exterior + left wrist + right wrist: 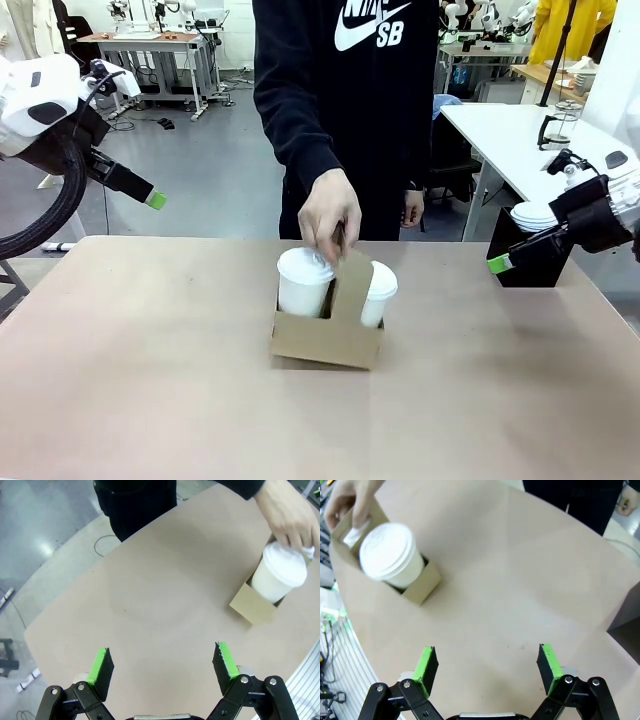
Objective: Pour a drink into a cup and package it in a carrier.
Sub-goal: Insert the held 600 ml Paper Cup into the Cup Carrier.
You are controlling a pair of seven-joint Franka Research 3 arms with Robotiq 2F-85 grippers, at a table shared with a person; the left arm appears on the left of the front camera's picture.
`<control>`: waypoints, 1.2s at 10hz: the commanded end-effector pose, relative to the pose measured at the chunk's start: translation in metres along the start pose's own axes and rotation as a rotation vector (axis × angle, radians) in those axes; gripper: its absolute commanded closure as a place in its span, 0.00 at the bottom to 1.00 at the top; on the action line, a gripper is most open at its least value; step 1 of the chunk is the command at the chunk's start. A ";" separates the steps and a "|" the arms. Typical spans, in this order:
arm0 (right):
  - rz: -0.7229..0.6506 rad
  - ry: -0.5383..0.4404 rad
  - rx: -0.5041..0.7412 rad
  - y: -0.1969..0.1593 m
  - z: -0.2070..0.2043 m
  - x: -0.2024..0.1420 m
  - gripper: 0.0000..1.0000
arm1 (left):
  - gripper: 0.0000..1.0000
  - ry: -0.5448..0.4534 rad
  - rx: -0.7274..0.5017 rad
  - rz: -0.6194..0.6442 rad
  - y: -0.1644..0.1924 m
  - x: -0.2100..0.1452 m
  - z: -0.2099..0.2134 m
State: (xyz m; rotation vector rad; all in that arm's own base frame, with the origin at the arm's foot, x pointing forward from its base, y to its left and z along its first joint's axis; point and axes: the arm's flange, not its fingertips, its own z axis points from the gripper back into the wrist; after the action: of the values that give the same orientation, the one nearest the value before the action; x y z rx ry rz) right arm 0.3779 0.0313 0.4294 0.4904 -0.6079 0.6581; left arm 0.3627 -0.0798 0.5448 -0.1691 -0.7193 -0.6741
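Two lidded cups point(303, 283) sit in the carrier point(326, 340) at mid-table. The person's hand point(329, 216) pinches the carrier's upright handle from above. The left gripper point(162, 666) and right gripper point(487, 666) hang raised at the table's sides, jaws released, holding nothing.

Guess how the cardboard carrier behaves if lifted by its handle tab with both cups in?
The carrier is thin cardboard, so probably flexes. Two lidded cups stand well above its low walls, so likely top-heavy and apt to sway. The person's hand already pinches the tab.
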 end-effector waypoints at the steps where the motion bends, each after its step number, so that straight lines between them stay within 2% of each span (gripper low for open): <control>1: 0.008 -0.005 -0.005 0.002 -0.001 0.002 0.00 | 0.00 0.005 -0.001 0.013 -0.001 -0.001 0.002; 12: 0.008 -0.005 -0.005 0.002 -0.001 0.002 0.00 | 0.00 0.005 -0.001 0.013 -0.001 -0.001 0.002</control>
State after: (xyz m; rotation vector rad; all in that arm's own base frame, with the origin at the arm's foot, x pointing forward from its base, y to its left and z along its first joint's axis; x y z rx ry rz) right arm 0.3779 0.0313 0.4294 0.4904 -0.6079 0.6581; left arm 0.3627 -0.0798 0.5448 -0.1691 -0.7193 -0.6741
